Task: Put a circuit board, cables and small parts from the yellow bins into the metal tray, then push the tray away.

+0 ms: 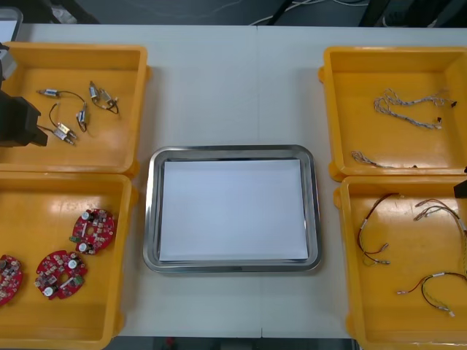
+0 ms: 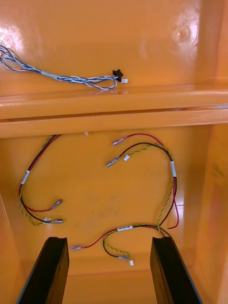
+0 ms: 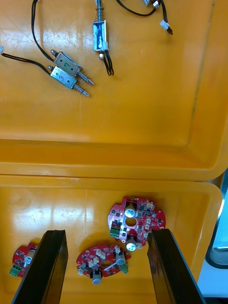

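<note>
The metal tray (image 1: 232, 150) sits mid-surface between the yellow bins (image 1: 73, 48) and holds nothing, so every item is left to load. The left gripper (image 3: 107, 233) hangs spread and empty behind the circuit boards (image 3: 137, 219). The right gripper (image 2: 109, 240), equally spread, hangs over the red and yellow cables (image 2: 172, 167).

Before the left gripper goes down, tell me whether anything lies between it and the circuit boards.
Nothing visible does: the left gripper is open, and the circuit boards lie uncovered in their yellow bin.
</note>
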